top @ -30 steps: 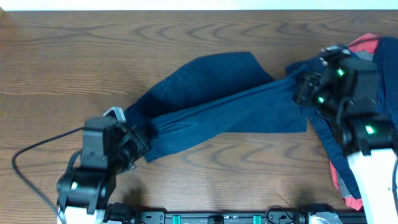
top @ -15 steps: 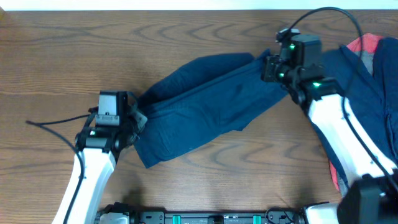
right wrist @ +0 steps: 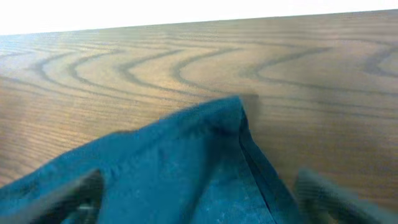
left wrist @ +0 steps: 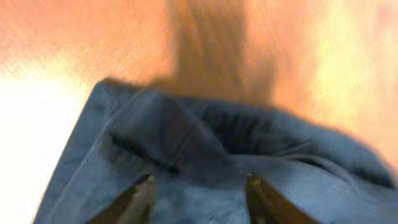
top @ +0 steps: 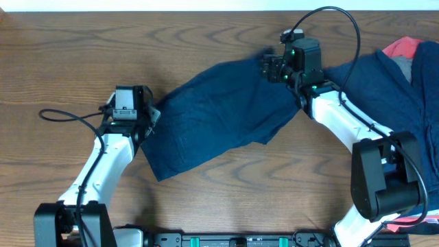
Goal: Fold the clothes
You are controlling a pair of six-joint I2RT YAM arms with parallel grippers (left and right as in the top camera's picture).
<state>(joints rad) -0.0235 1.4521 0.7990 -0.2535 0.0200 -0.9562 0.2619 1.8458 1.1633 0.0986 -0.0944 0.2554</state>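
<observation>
- Counter (top: 68, 55): brown wood grain. One navy garment (top: 212, 113) lies flat across its middle, running on a slant from the left-centre area up toward the far edge, right of centre.
- Garment condition: dark navy-blue, soft, matte. Broadly spread, with low creases along its length and a loose flap hanging toward the near edge on the right half. The near-left corner is squared off. No label can be made out.
- Left pincer (top: 149, 120): at the garment's left end. The wrist view shows its fingers (left wrist: 140, 200) set partly apart with bunched navy cloth between and ahead of them. Whether they clamp the cloth cannot be told.
- Right pincer (top: 269, 67): at the garment's far-right corner, close to the far edge. The wrist view shows its fingers (right wrist: 333, 190), blurred, standing wide apart with the cloth lying between them and the pointed corner ahead on bare wood. No clamp on the fabric.
- Heap of clothes (top: 384, 89): against the right edge, mostly navy, rumpled and unfolded. A coral-red piece (top: 405, 46) shows at the far-right corner, with a grey piece (top: 422, 68) just beside it.
</observation>
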